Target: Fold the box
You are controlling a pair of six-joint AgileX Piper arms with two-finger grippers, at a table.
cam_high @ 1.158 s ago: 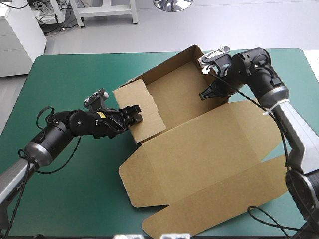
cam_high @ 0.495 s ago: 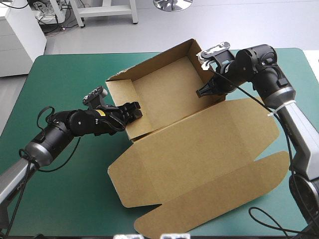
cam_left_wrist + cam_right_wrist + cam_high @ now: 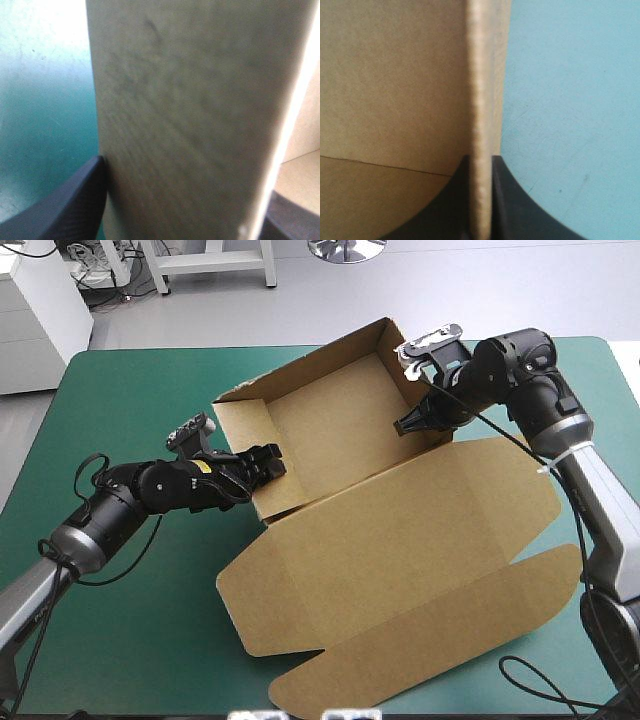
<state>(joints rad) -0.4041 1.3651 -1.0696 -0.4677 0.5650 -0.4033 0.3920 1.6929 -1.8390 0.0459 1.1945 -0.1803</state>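
Desk point(image 3: 130, 620) with teal-green cover spans the scene; on it the brown box point(image 3: 400, 570) lies across the middle — tray walls raised toward the far edge, lid flat toward the near one; right pincer point(image 3: 406, 427) is clenched on the tray's right wall; left pincer point(image 3: 268, 462) is released — black fingers astride the left wall.

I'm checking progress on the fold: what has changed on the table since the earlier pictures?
The box slid and turned toward the left edge of the table, its flat lid going along. The left-wall panel that leaned into the tray now stands upright within the left claw. The right claw barely moved, staying shut on the right wall. Since just before, nothing visibly changed.
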